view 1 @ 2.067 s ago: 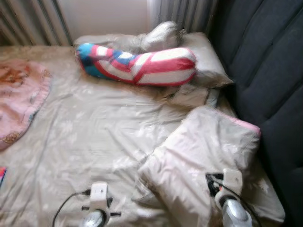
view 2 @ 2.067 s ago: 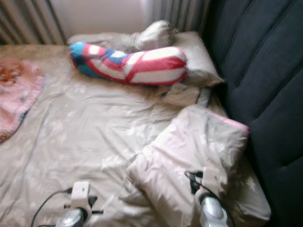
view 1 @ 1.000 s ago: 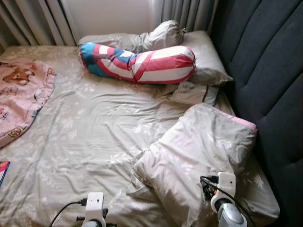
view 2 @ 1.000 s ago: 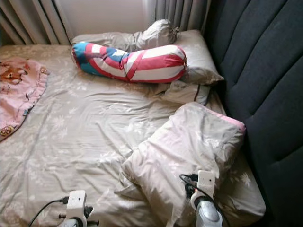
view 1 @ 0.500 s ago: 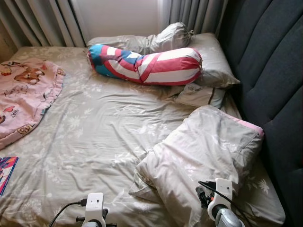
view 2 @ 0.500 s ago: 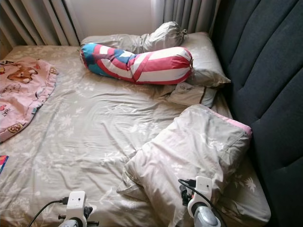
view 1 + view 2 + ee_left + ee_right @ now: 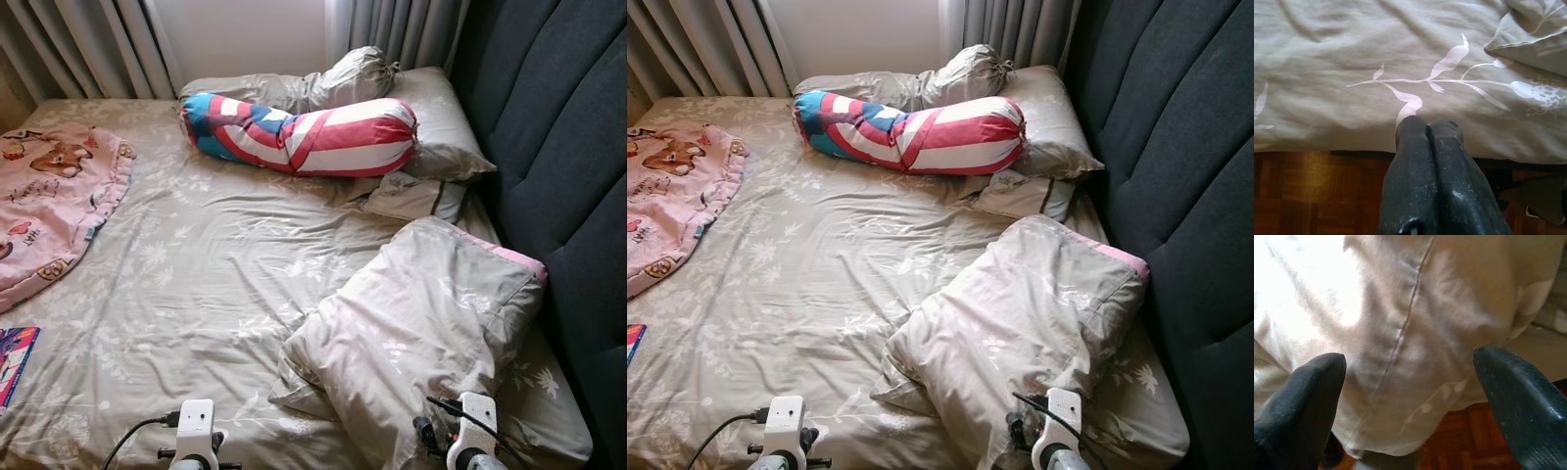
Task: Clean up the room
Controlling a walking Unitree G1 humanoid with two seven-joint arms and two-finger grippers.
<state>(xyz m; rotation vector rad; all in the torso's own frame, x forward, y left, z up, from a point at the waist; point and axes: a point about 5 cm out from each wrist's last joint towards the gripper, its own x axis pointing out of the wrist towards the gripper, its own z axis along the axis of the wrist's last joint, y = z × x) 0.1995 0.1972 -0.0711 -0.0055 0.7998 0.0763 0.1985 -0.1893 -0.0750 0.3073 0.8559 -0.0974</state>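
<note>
Lower right, the right gripper (image 7: pixel 1409 382) is spreading wide at the beige pillow (image 7: pixel 421 333); lower left, the left gripper (image 7: pixel 1427 128) is pressing closed, holding nothing. No writing is legible.

The right gripper (image 7: pixel 1409 382) had its two black fingers (image 7: pixel 1300 396) spread wide, just before the beige pillow's seamed edge (image 7: pixel 1400 338); wooden floor (image 7: pixel 1464 440) showed beneath the pillow.

A home bedroom: beyond the right gripper (image 7: pixel 1409 382) lies a bed (image 7: pixel 206 264) under a rumpled beige leaf-print sheet, with a padded dark headboard (image 7: pixel 558 147) on that gripper's far side. Farther off lie pillows (image 7: pixel 441 122), a striped bolster (image 7: pixel 304 137) and grey curtains (image 7: pixel 88 44). Wooden parquet floor (image 7: pixel 1308 191) shows just below the left gripper (image 7: pixel 1427 128).
</note>
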